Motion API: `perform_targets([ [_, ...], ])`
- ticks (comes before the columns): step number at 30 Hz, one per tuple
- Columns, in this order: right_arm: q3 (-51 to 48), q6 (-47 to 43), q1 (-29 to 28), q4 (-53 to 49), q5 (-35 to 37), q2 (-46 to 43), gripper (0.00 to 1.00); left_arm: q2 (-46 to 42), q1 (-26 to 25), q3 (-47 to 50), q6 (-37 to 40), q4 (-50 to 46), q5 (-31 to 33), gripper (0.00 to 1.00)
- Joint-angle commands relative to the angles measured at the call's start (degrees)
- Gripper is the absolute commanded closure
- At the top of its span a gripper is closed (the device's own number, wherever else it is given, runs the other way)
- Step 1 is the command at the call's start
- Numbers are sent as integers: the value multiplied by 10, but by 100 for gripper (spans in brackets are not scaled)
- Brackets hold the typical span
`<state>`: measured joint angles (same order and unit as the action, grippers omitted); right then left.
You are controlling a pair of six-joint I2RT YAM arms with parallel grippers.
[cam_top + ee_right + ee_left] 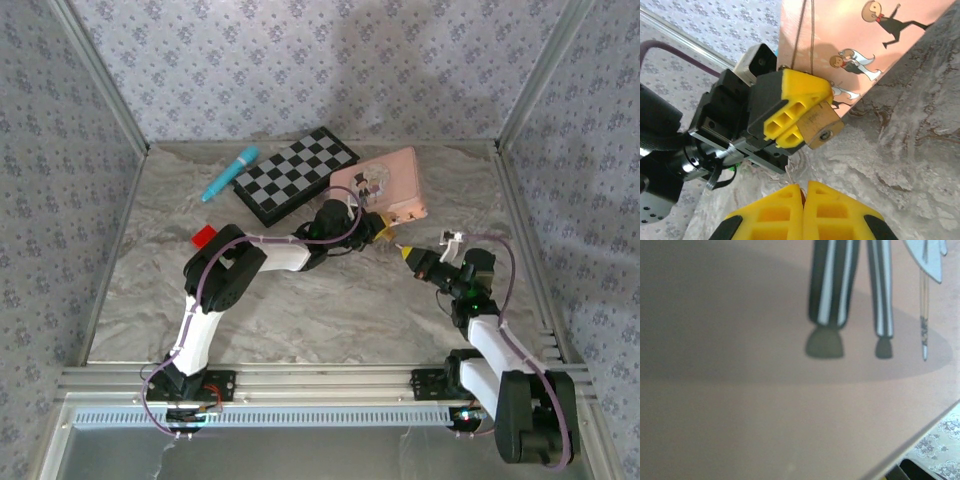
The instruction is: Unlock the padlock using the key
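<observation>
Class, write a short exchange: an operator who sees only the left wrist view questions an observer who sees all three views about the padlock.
Operator: My camera is right up against the pink tin. Is the left gripper holding anything?
Observer: Yes. The left gripper is shut on the padlock, next to the tin's edge.
Operator: Where is the right gripper?
Observer: The right gripper is shut and points at the padlock's underside, with a gap between them.
</observation>
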<state>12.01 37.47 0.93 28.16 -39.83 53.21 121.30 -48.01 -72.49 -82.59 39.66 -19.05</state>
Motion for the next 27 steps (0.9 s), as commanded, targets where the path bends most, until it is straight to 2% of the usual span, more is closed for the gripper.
perform_targets([
  [1,24,-31,9,-80,17,-6,100,-3,0,-28,-12,67,-27,100],
  [4,25,8,19,-71,4,17,100,-4,0,-24,-20,83,-29,100],
  [11,2,151,25,37,-2,77,100,-5,-1,-6,-29,123,-29,100],
  [18,-4,293,23,124,2,98,100,11,1,-1,-54,181,-35,100],
  [27,-9,384,23,209,-9,122,100,22,4,-11,-53,173,-42,100],
])
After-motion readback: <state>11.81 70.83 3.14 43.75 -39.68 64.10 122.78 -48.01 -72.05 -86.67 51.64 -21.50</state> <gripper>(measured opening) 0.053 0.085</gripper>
